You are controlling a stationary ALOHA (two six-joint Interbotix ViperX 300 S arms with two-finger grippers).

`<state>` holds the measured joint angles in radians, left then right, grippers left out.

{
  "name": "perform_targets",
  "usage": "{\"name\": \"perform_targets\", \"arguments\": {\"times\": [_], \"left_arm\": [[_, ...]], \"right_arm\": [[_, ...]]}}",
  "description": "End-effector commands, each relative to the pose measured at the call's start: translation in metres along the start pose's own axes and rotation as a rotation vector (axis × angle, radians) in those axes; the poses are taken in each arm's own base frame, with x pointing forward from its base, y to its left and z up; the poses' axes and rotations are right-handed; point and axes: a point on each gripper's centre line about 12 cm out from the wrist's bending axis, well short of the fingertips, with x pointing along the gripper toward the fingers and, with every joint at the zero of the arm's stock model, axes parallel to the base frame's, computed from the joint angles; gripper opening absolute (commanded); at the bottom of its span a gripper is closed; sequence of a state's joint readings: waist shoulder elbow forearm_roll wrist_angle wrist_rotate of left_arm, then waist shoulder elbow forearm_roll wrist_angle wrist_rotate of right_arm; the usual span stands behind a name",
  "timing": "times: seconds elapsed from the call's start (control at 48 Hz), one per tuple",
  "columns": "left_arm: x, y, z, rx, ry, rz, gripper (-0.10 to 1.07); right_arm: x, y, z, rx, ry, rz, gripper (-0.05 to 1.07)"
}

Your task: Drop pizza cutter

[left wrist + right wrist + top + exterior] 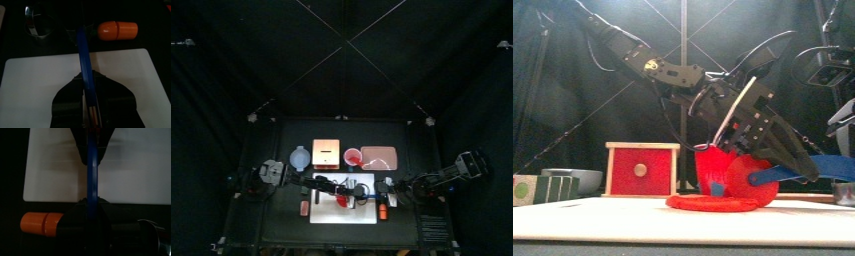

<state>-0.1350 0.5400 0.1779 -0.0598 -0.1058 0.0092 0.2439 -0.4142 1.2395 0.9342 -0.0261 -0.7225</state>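
The pizza cutter point(83, 65) has a slim blue handle and is held with its red end down on the white mat point(33, 75). My left gripper point(89, 107) is part open around the handle, beside the red end. The blue handle point(92, 173) runs from the left gripper across the mat point(53, 173) to my right gripper point(92, 225), and its far end lies between that gripper's fingers. In the front view the handle point(827, 165) points right and the red end sits under the left gripper point(743, 150). From above, the left gripper point(331, 187) and the right gripper point(389, 188) face each other over the mat point(325, 215).
A red round disc point(714, 203) lies on the mat under the cutter. An orange-capped tool point(119, 30) and a metal ring point(37, 22) lie off the mat's right edge. A red-fronted wooden box point(643, 170), a red cup point(352, 157) and a pink tray point(381, 157) stand behind.
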Motion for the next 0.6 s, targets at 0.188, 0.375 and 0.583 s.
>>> {"name": "perform_targets", "arguments": {"times": [0.188,0.375,0.583], "left_arm": [[0.000,0.004,0.008,0.013,-0.011,0.005,0.46],[-0.001,0.006,0.011,0.023,-0.022,0.007,0.46],[-0.011,0.006,0.022,0.046,-0.037,0.005,0.46]], "right_arm": [[-0.003,0.002,0.006,-0.017,-0.024,0.013,0.36],[-0.004,0.003,0.009,-0.033,-0.034,0.013,0.36],[-0.008,0.004,0.021,-0.068,-0.077,0.018,0.36]]}}
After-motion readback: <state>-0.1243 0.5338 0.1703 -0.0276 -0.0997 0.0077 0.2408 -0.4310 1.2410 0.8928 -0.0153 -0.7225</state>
